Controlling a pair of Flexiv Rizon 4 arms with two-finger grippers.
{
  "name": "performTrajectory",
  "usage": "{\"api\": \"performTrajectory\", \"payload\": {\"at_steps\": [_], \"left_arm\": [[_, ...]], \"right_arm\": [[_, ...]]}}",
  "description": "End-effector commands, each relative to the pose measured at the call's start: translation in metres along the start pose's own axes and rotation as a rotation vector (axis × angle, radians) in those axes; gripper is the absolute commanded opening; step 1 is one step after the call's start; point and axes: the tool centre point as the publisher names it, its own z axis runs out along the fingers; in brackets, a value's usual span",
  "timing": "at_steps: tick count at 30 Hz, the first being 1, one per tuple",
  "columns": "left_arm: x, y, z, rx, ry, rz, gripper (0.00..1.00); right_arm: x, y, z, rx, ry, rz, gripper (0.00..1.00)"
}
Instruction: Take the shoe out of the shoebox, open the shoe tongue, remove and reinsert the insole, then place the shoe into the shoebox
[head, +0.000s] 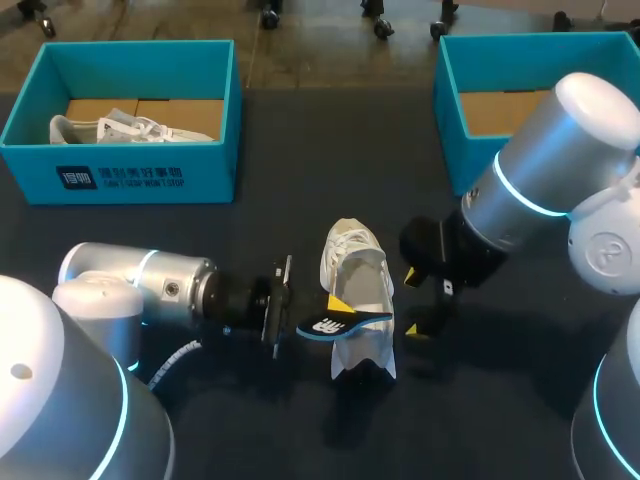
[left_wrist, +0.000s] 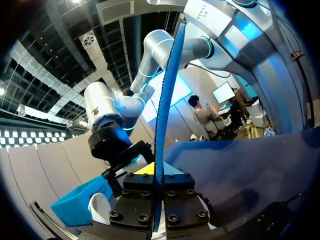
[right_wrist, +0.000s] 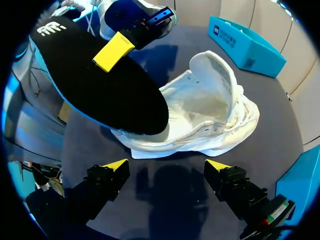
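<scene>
Head view, left fingers (head: 339, 302) pinching insole (head: 345, 323) over shoe (head: 355, 265), right fingers (head: 411, 276) spread beside.

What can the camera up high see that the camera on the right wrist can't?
Only the head view shows the second shoe lying inside the left shoebox. Both views look into the opening of the white shoe, to its pale inside. Both show that shoe on the table, the black insole pinched in the left gripper above it, and the right gripper with its fingers open beside the shoe.
</scene>
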Motion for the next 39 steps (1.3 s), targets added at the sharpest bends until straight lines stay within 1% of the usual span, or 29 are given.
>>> {"api": "performTrajectory", "payload": {"at_steps": [1, 7, 15, 17, 21, 27, 32, 35, 39], "left_arm": [[-0.001, 0.006, 0.004, -0.015, -0.008, -0.007, 0.00], [0.000, 0.017, 0.005, -0.032, -0.015, -0.026, 0.00], [-0.002, 0.033, 0.008, -0.092, -0.052, 0.005, 0.00], [-0.003, 0.037, 0.008, -0.095, -0.054, -0.001, 0.00], [-0.004, 0.048, 0.010, -0.116, -0.068, -0.006, 0.00], [-0.009, 0.065, 0.009, -0.173, -0.088, -0.007, 0.00], [-0.011, 0.073, 0.008, -0.215, -0.099, 0.018, 0.00], [-0.011, 0.074, 0.008, -0.208, -0.099, -0.002, 0.00], [-0.010, 0.071, 0.006, -0.205, -0.096, -0.015, 0.00]], "right_arm": [[0.000, 0.000, 0.002, -0.001, -0.001, 0.000, 1.00], [0.000, 0.000, 0.002, -0.001, -0.001, 0.000, 1.00], [0.000, 0.000, 0.002, -0.001, -0.001, 0.000, 1.00], [0.000, 0.000, 0.002, -0.001, -0.001, 0.000, 1.00], [0.000, 0.000, 0.002, -0.001, -0.001, 0.000, 1.00], [0.000, 0.000, 0.002, -0.001, -0.001, 0.000, 1.00], [0.000, 0.000, 0.002, -0.001, -0.001, 0.000, 1.00], [0.000, 0.000, 0.002, -0.001, -0.001, 0.000, 1.00], [0.000, 0.000, 0.002, -0.001, -0.001, 0.000, 1.00]]}}
